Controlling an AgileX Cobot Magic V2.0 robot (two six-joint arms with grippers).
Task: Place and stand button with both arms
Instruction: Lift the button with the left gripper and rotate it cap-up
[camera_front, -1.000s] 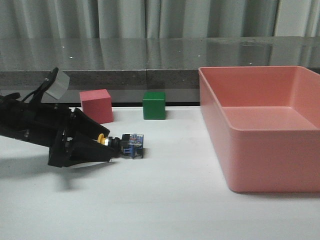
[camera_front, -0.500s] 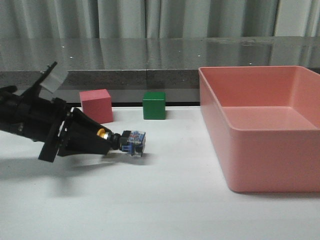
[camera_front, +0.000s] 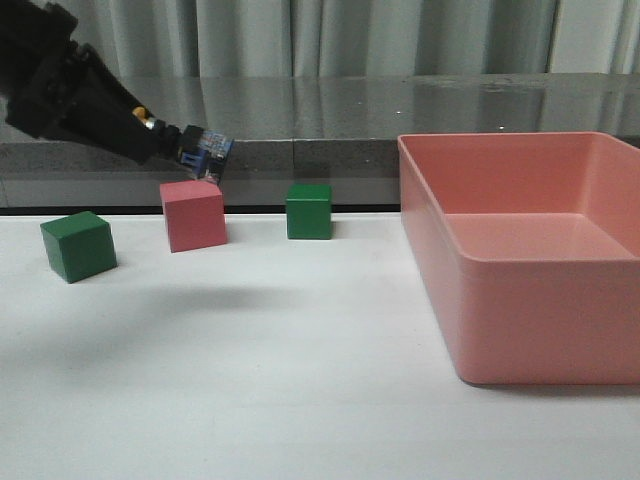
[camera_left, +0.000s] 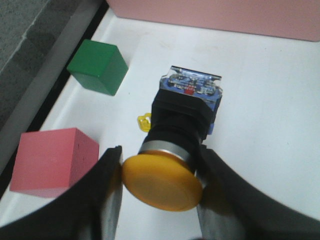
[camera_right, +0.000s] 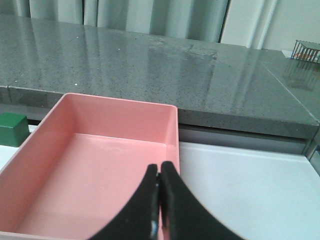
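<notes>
A: Where do we see the button (camera_front: 198, 150)?

B: Up in the air at the far left of the front view, clear of the table (camera_front: 300, 380), above the pink cube (camera_front: 194, 213). The left gripper (camera_front: 150, 135) has it clamped.

A: How does it sit in the fingers?

B: From the left wrist camera we see the button (camera_left: 181, 131) lying along the gripper's axis: the yellow cap is back between the two fingers (camera_left: 107, 190), nearest the wrist, and the black body and blue-and-clear base stick out past the tips. The fingers press in at the collar and cap, one on each side.

A: And below it?

B: In that same view we see the pink cube (camera_left: 50, 162) and a green cube (camera_left: 97, 67) on the table, both apart from the button.

A: In the front view we count two green cubes.

B: Yes, one near the left edge (camera_front: 78, 245), one in the middle (camera_front: 308, 210). The pink bin (camera_front: 520, 320) stands to the right.

A: The right gripper (camera_right: 159, 200)?

B: Its fingers meet, nothing between them, and it is held up off to the side of the bin (camera_right: 50, 145).
</notes>
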